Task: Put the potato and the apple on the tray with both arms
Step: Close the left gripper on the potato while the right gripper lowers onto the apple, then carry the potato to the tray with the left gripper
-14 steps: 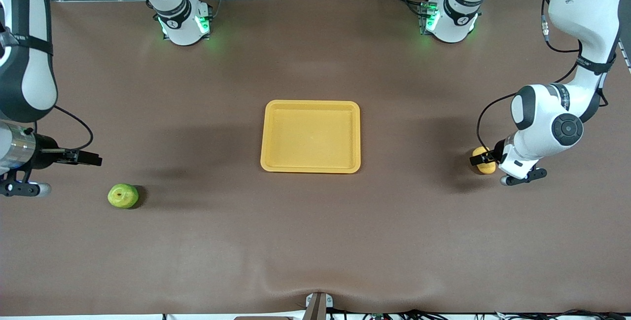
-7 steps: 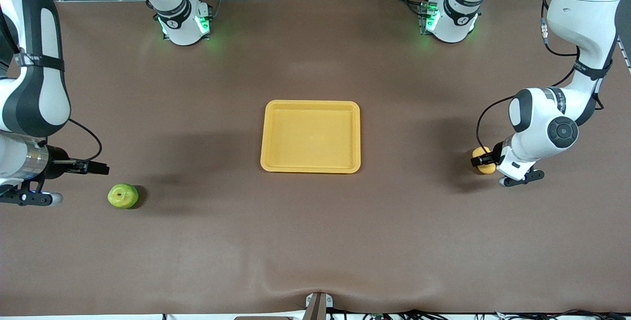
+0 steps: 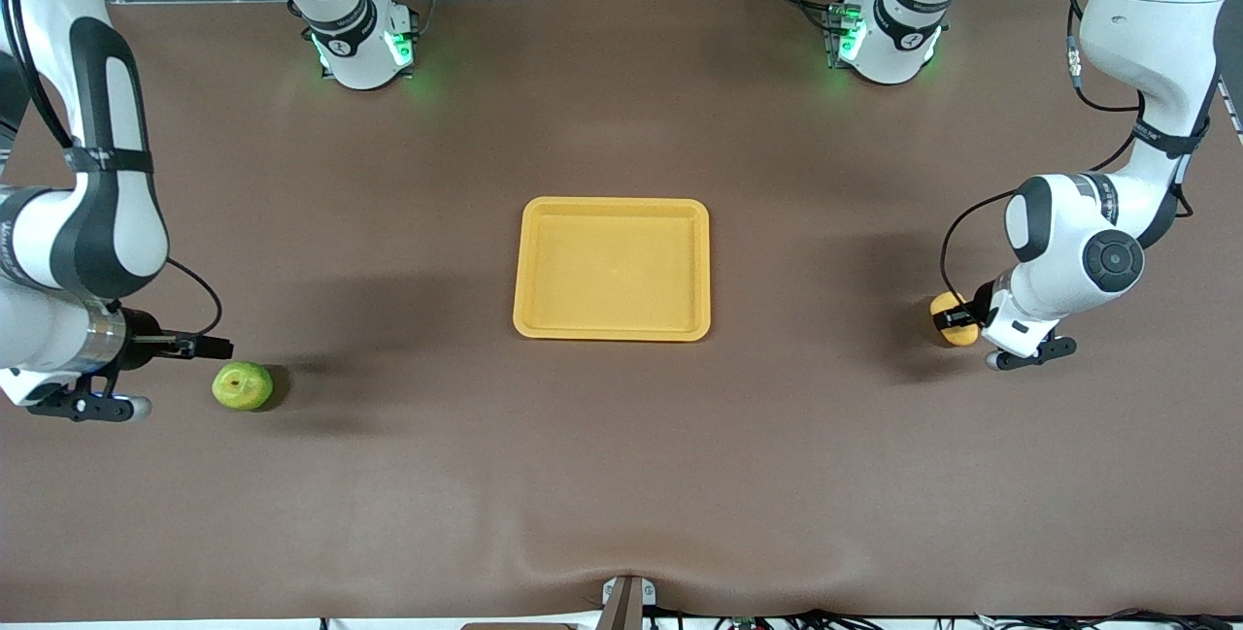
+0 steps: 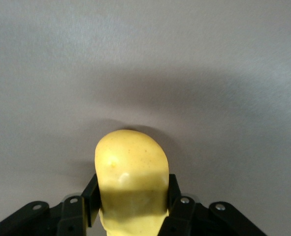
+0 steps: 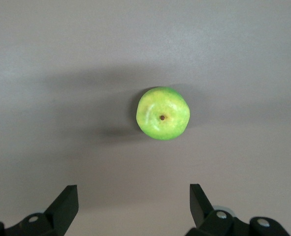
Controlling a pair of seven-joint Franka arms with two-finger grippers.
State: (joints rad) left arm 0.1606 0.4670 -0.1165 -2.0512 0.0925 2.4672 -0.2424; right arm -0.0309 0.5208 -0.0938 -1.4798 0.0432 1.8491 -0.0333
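Observation:
The yellow potato (image 3: 952, 318) lies on the brown table at the left arm's end, and my left gripper (image 3: 957, 317) is shut on it. In the left wrist view the potato (image 4: 131, 167) fills the gap between both black fingers (image 4: 91, 199). The yellow-green apple (image 3: 243, 385) rests on the table at the right arm's end. My right gripper (image 3: 216, 348) hangs open beside it. In the right wrist view the apple (image 5: 163, 113) lies ahead of the gripper (image 5: 133, 201), outside the wide-spread fingers. The yellow-orange tray (image 3: 529, 266) sits bare mid-table.
Both robot bases (image 3: 361, 48) with green lights stand along the table edge farthest from the front camera. A small metal bracket (image 3: 624, 601) sits at the nearest edge. Cables and shelves of clutter lie past the table.
The left gripper's fingers have closed on the potato. The right gripper has travelled toward the apple and now hangs close beside it, still open.

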